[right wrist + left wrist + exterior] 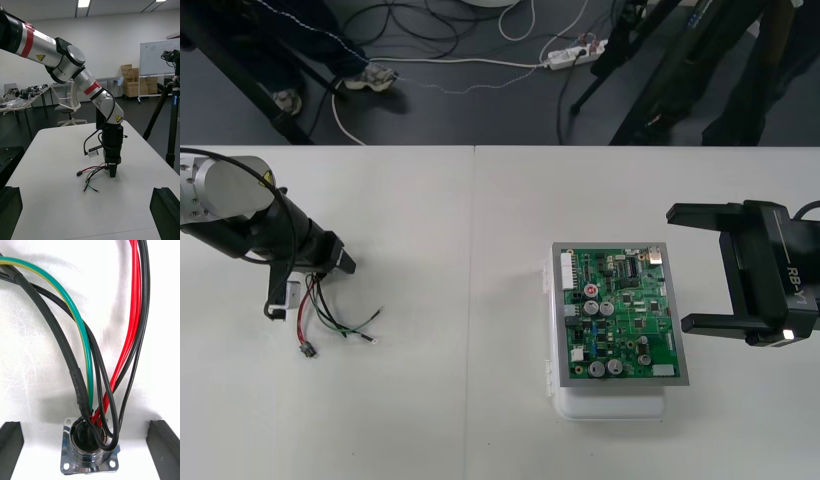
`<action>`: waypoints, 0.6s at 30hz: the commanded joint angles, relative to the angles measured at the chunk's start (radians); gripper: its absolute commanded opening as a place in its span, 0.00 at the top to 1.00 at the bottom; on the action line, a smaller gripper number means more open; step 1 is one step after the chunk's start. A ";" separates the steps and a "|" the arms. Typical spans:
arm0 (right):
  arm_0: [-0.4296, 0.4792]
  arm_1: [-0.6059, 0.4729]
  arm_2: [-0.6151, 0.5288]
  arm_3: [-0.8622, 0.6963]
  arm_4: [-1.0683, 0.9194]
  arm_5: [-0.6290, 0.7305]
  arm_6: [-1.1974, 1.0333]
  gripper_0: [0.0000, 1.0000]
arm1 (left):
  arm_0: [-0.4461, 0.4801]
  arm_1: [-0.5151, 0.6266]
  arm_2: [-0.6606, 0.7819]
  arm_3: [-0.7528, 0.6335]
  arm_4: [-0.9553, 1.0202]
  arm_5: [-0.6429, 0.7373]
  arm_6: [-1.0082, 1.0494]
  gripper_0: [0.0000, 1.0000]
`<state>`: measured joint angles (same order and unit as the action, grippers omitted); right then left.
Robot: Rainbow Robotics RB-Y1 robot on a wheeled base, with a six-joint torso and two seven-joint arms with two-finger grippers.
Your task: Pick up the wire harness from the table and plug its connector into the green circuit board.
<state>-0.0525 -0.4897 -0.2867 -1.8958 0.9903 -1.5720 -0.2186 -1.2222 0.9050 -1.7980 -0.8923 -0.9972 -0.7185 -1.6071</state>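
The wire harness (pixel 330 320) lies on the table at the left, its red, black and green wires fanned out and its small black plug (pixel 307 350) at the near end. My left gripper (pixel 322 284) stands straight down over it, open. Its two fingers (pixel 11 450) flank the round metal socket (pixel 90 448) without touching its flange. From the right wrist the left gripper (pixel 111 168) is seen tip-down at the wires (pixel 92 176), the plug (pixel 79 173) lying free beside it. The green circuit board (pixel 620 315) sits on its white base (pixel 610 405) at the right. My right gripper (pixel 680 268) waits open beside the board's right edge.
A seam in the table (pixel 472 300) runs between harness and board. Bare tabletop lies between them. Beyond the far edge is dark floor with cables and tripod legs (pixel 650 70).
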 commanded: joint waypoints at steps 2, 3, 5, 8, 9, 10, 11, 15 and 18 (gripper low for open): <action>-0.018 -0.024 0.017 -0.009 -0.010 0.001 -0.034 0.00 | 0.012 -0.014 0.025 0.015 -0.012 0.041 -0.068 0.40; -0.018 -0.024 0.017 -0.009 -0.010 0.001 -0.034 0.00 | 0.012 -0.014 0.025 0.016 -0.014 0.041 -0.068 0.48; -0.018 -0.024 0.017 -0.009 -0.010 0.001 -0.034 0.00 | 0.013 -0.014 0.025 0.016 -0.014 0.041 -0.068 0.69; -0.018 -0.024 0.017 -0.009 -0.010 0.001 -0.034 0.00 | 0.021 -0.014 0.025 0.015 -0.014 0.048 -0.066 0.85; -0.018 -0.024 0.017 -0.009 -0.010 0.001 -0.034 0.00 | 0.023 -0.014 0.025 0.016 -0.012 0.051 -0.068 0.93; -0.018 -0.024 0.017 -0.009 -0.010 0.001 -0.034 0.00 | 0.024 -0.014 0.025 0.016 -0.014 0.051 -0.068 0.97; -0.018 -0.024 0.017 -0.009 -0.010 0.001 -0.034 0.00 | 0.026 -0.014 0.025 0.016 -0.015 0.053 -0.070 1.00; -0.018 -0.024 0.017 -0.009 -0.010 0.001 -0.034 0.00 | 0.026 -0.012 0.025 0.018 -0.021 0.053 -0.070 1.00; -0.018 -0.024 0.017 -0.009 -0.010 0.001 -0.034 0.00 | 0.026 -0.012 0.025 0.026 -0.017 0.053 -0.070 1.00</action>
<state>-0.0525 -0.4897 -0.2867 -1.8958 0.9903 -1.5720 -0.2186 -1.2188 0.9050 -1.7972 -0.8898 -1.0060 -0.7086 -1.6071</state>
